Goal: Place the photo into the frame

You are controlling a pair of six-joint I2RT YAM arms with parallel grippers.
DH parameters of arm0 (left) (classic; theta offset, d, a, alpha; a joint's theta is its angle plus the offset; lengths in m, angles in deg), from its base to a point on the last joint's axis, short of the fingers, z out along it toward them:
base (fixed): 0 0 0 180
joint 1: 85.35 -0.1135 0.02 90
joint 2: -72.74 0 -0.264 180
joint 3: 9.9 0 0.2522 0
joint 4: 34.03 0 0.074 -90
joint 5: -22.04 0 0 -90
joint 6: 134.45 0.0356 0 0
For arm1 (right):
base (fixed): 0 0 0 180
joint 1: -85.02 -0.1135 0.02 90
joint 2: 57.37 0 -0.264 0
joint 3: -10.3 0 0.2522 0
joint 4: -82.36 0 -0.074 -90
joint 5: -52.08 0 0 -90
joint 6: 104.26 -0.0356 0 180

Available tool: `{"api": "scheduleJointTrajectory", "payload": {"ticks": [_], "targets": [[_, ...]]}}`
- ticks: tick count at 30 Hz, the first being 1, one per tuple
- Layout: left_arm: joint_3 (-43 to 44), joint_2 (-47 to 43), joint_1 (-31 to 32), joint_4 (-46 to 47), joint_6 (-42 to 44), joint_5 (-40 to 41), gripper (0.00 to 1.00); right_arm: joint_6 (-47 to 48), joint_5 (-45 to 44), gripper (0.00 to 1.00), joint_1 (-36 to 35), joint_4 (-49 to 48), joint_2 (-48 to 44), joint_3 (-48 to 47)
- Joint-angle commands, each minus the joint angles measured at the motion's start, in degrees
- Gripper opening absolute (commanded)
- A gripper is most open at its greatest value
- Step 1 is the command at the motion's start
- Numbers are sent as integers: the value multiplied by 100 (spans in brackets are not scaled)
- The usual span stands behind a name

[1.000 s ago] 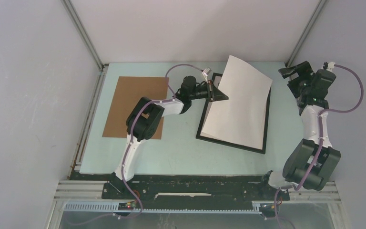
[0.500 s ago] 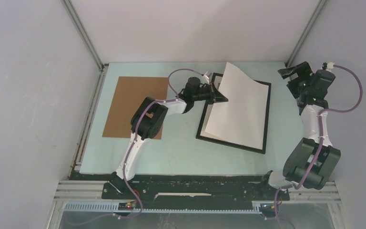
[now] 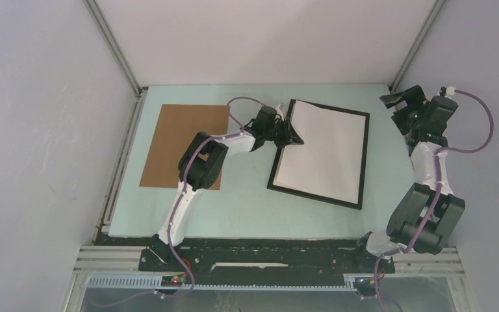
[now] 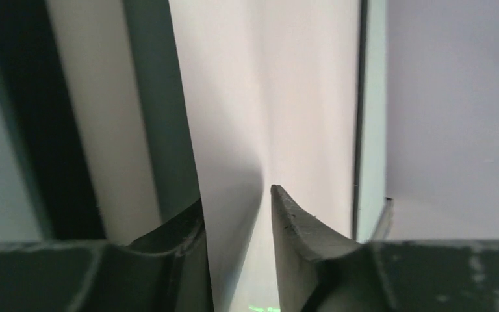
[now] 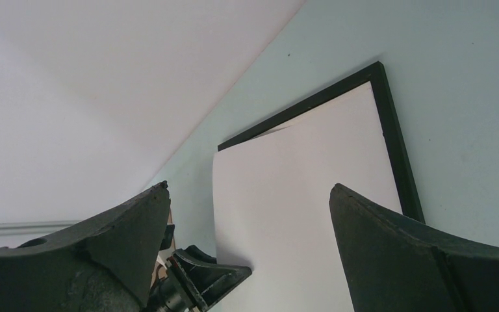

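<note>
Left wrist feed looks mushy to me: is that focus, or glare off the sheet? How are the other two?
Left wrist: soft focus throughout, likely too close; the sheet is washed pale, with a grey shadow by the left gripper, no hard glare. Right wrist: frame edge crisp, only the right gripper fingers blurred. Top external: sharp, evenly lit, faint shadows.

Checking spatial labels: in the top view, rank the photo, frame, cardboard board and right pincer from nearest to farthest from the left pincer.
1. Photo, white side up, at the left pincer's tips.
2. Frame, bordering the photo.
3. Cardboard board, off to the left.
4. Right pincer, far right corner.
</note>
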Motion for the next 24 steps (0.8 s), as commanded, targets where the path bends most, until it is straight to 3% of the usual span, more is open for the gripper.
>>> {"api": "scheduleJointTrajectory", "payload": {"ticks": [1, 11, 20, 24], "targets": [[439, -657, 59, -1002, 660, 761, 41, -46, 161, 100, 87, -398, 73, 69], [1349, -785, 196, -2768, 1650, 1616, 63, -208, 400, 100, 221, -637, 201, 184], [3326, -17, 511, -4575, 2289, 2178, 71, -372, 530, 99, 195, -838, 338, 213], [3644, 83, 529, -4989, 2410, 2615, 77, -367, 560, 100, 194, -852, 344, 216]]}}
